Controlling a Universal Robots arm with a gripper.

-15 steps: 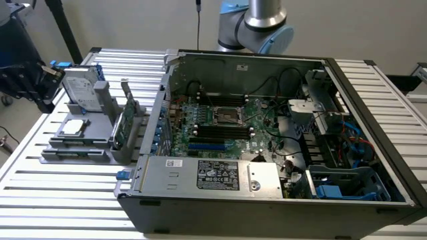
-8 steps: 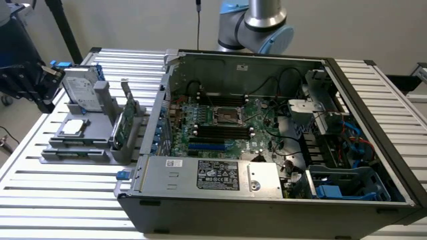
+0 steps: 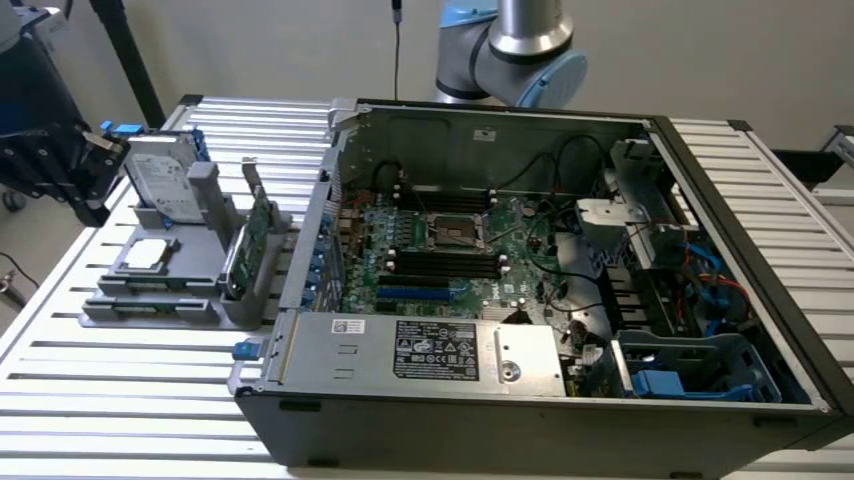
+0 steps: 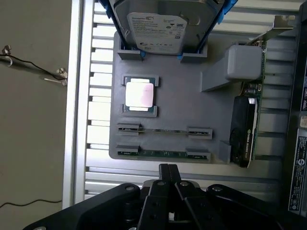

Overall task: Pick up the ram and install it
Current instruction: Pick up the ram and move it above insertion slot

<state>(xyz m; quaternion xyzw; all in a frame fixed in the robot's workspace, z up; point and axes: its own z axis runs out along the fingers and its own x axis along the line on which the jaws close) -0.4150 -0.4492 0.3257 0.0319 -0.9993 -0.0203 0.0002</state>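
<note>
A plain pale wall [image 3: 267, 50] backs a slatted aluminium worktop [image 3: 134, 400], and the wrist view catches bare floor [image 4: 33, 143] beyond the worktop's edge, with a thin cable lying on it. On the worktop an open computer case [image 3: 534, 430] lies on its side with the motherboard [image 3: 454, 240] exposed. Its long black memory slots [image 3: 447, 265] look unfilled, so as far as can be judged nothing is installed yet. Beside the case, towards the exterior view's left, sits a grey parts holder [image 4: 192, 110] carrying a hard drive [image 4: 163, 28], a processor [image 4: 139, 93] and an expansion card [image 4: 244, 129]. The ram [image 4: 163, 153] stands on edge in the holder's outermost cradle, untouched, with a second stick [image 4: 163, 130] in the cradle between it and the processor. The end effector [image 4: 168, 168] hovers above the worktop just off the holder's edge nearest the ram, apart from it, its fingers pressed together and carrying nothing. The task looks to be at its very start, with both the pick and the install left to do.
</note>
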